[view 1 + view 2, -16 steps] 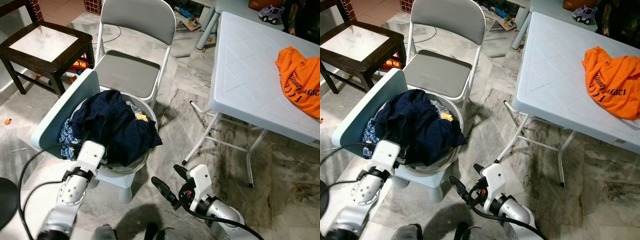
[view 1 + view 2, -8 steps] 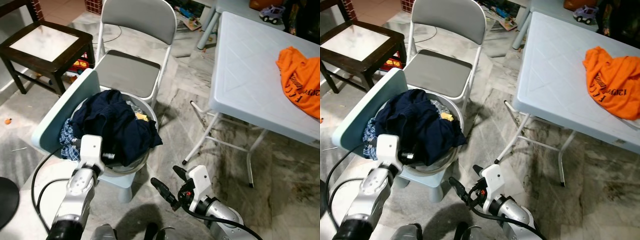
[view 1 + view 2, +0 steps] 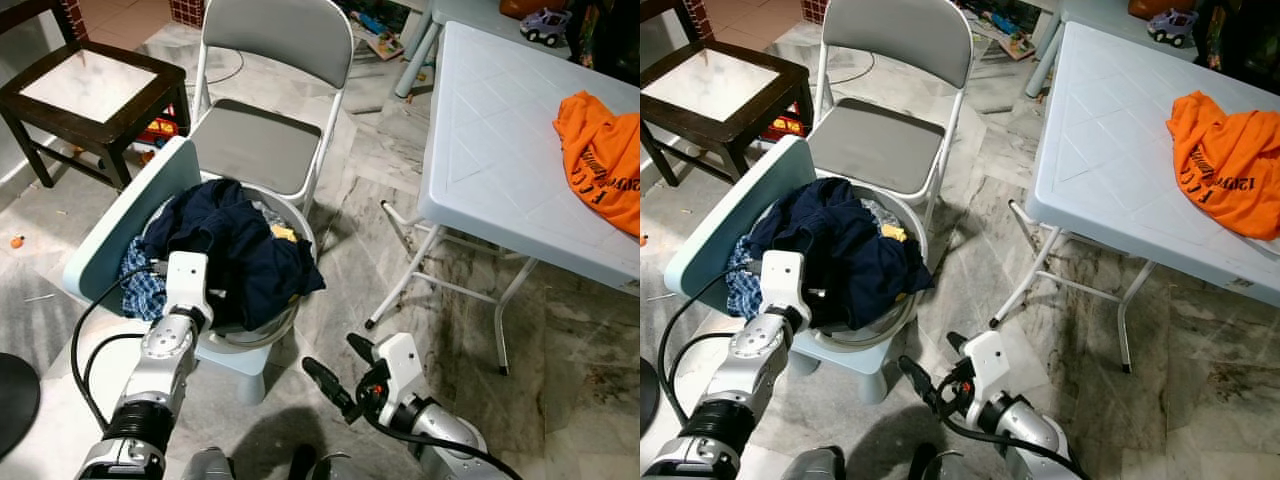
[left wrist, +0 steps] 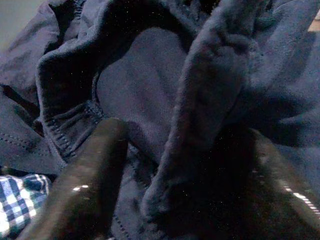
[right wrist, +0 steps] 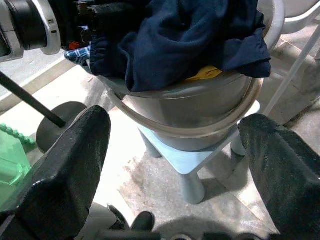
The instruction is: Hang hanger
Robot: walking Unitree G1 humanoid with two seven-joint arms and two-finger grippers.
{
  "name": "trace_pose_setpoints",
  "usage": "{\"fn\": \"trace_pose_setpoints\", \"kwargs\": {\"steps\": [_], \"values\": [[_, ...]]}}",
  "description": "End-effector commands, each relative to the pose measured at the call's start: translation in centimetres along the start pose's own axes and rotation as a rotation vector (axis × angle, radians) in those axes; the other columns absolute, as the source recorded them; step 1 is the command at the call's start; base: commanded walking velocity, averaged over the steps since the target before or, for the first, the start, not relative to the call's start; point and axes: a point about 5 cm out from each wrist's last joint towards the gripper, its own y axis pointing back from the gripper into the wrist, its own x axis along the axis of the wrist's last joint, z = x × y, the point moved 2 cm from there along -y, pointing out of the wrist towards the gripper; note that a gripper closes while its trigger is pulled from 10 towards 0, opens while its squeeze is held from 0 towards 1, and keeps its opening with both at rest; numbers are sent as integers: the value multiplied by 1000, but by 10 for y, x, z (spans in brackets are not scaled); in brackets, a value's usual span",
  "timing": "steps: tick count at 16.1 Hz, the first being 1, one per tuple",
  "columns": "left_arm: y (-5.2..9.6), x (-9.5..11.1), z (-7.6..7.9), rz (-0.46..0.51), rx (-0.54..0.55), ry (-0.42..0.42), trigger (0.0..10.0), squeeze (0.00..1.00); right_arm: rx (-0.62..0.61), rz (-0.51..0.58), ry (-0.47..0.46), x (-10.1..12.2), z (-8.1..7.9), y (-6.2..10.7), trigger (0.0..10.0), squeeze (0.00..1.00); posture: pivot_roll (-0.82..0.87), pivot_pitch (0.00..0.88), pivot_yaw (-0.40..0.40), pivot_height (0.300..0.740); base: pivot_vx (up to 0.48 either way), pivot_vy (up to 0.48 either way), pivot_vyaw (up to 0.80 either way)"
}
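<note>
You're at the tub of laundry on the small blue chair — no hanger can be made out, so part the navy garment gently before closing. Your left gripper sits at the tub's near edge, fingers spread around a navy fold. Right gripper hovers low, open, empty.

One basket, three chairs, two tables, one orange shirt.

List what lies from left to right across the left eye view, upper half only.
Dark wooden chair → grey folding chair → white table → orange shirt.
</note>
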Motion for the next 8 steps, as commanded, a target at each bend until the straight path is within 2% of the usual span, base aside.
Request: {"fn": "trace_pose_setpoints", "kwargs": {"steps": [1, 4, 6, 8], "values": [[0, -7, 2, -33, -4, -15, 0, 0, -28, -14, 12, -3, 5, 5, 10000, 0, 252, 198, -192, 740, 0, 0, 0], [-3, -6, -1, -33, -11, -71, 0, 0, -26, -16, 14, -3, 5, 5, 10000, 0, 256, 201, -195, 740, 0, 0, 0], [-6, 2, -2, -13, -32, -176, 0, 0, -25, -18, 11, -4, 4, 5, 10000, 0, 253, 200, -194, 740, 0, 0, 0], [-7, 5, -3, 0, -39, -219, 0, 0, -32, -21, 6, -5, 4, 6, 10000, 0, 248, 199, -187, 740, 0, 0, 0]]}}
